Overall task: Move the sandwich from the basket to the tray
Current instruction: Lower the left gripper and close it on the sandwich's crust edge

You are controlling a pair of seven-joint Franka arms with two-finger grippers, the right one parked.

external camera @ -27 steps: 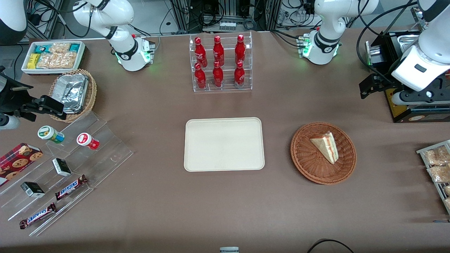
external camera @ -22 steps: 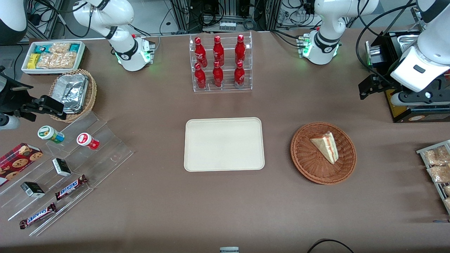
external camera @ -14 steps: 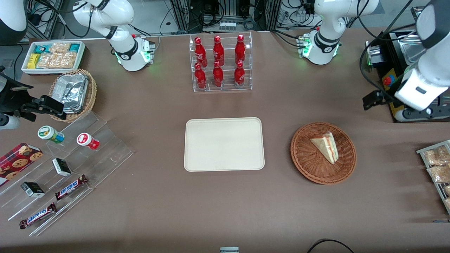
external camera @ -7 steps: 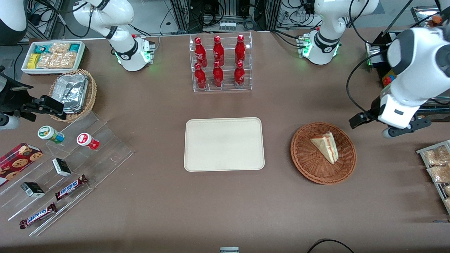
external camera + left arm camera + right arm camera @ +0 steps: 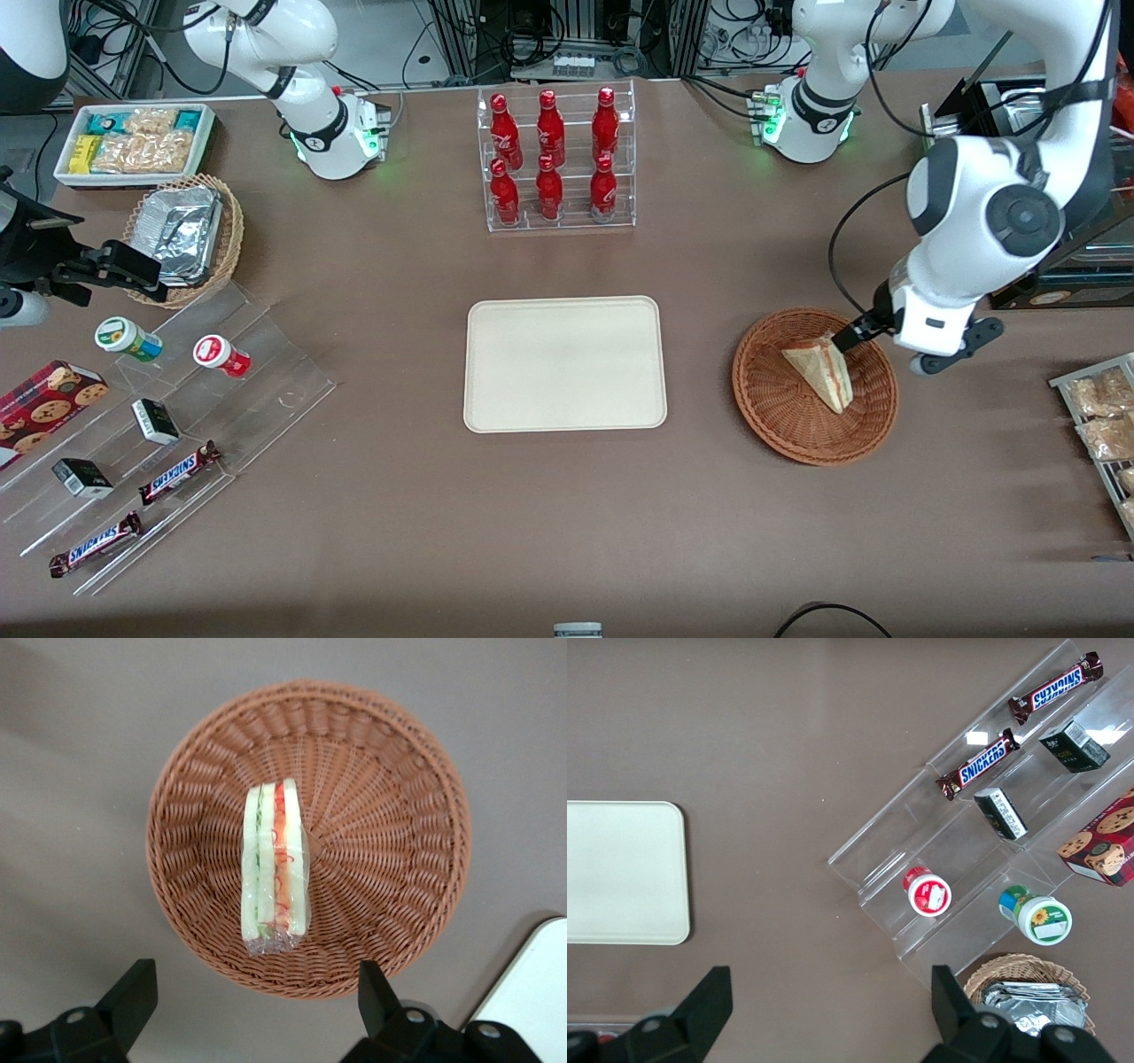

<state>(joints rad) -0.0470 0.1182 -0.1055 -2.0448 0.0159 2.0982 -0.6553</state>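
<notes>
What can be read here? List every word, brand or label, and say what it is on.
"SNICKERS": on one chocolate bar.
"SNICKERS": on the second chocolate bar beside it.
Too small to read: labels on the red bottles, lidded cups, dark small boxes and cookie box.
No text: sandwich, basket, tray, or the open claw above the basket.

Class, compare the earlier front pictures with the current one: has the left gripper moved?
Yes. The gripper, fingers open, has come down above the basket, by the sandwich.
</notes>
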